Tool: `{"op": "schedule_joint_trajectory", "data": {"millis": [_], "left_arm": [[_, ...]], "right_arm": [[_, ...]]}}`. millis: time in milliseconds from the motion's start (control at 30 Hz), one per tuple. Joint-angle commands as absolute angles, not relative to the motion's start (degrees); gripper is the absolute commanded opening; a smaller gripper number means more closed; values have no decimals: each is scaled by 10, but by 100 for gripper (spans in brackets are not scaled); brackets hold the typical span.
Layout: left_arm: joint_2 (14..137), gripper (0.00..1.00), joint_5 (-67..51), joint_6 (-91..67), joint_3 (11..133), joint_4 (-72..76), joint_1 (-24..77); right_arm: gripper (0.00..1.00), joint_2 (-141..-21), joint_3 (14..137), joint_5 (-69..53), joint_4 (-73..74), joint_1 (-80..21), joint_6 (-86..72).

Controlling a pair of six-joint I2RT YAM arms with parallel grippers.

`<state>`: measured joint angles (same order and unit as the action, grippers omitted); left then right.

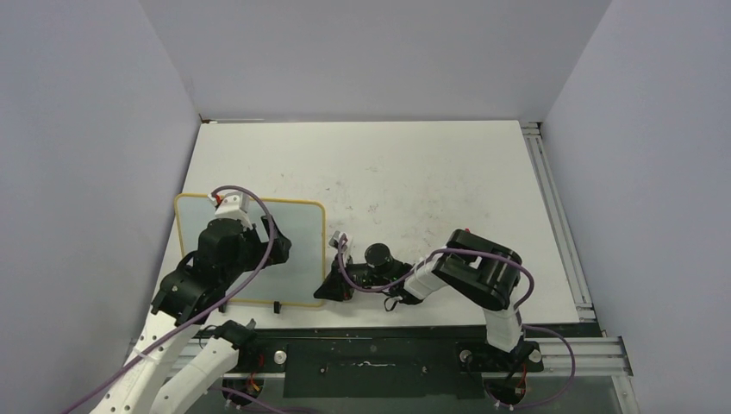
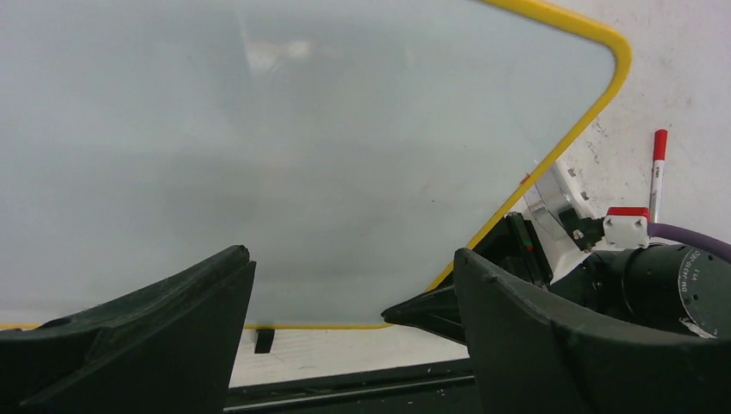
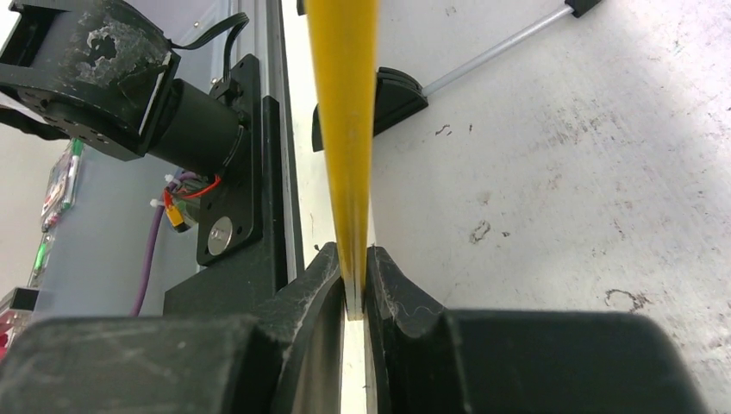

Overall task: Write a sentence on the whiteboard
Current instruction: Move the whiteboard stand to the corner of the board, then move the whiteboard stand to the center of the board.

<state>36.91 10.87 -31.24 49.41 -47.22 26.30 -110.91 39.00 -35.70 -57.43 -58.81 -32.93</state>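
While the overhead view shows the left arm [image 1: 211, 263] reaching forward with its wrist bent over the whiteboard [image 1: 297, 250], the right arm [image 1: 474, 272] folds at the elbow and stretches leftward, low over the table [image 1: 414, 172]. This brings the right gripper [image 1: 324, 290] to the board's right edge, close to the near corner. From the left wrist, the left gripper [image 2: 353, 259] is spread wide and holds nothing, with the board's pale face directly below and ahead of its fingers [image 2: 172, 336]. A red-capped marker [image 2: 657, 177] lies on the table off to its right, past the yellow frame [image 2: 553, 155]. From the right wrist, the jaws are pinched tight on that frame's thin edge, with a black clip foot [image 3: 392, 97] just ahead and scuffed table to their right.
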Motion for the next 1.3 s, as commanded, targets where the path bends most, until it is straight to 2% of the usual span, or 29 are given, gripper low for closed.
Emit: {"op": "schedule_joint_trajectory", "data": {"millis": [0,300,600,800,900,1133,1267], "left_arm": [[362,83,118,-368,493,-515,268],[381,74,110,-399,485,-604,281],[425,72,128,-505,445,-623,374],[460,71,212,-605,425,-651,475],[463,70,212,-636,413,-664,480],[424,58,188,-695,349,-642,480],[416,57,203,-713,347,-652,480]], "right_arm": [[15,-1122,395,-314,-604,-601,-342],[55,-1024,358,-263,-543,-584,-317],[78,-927,313,-227,-493,-563,-309],[86,-821,287,-195,-419,-539,-280],[88,-792,275,-196,-411,-530,-273],[90,-719,240,-198,-408,-514,-275],[91,-679,225,-196,-402,-502,-277]]}}
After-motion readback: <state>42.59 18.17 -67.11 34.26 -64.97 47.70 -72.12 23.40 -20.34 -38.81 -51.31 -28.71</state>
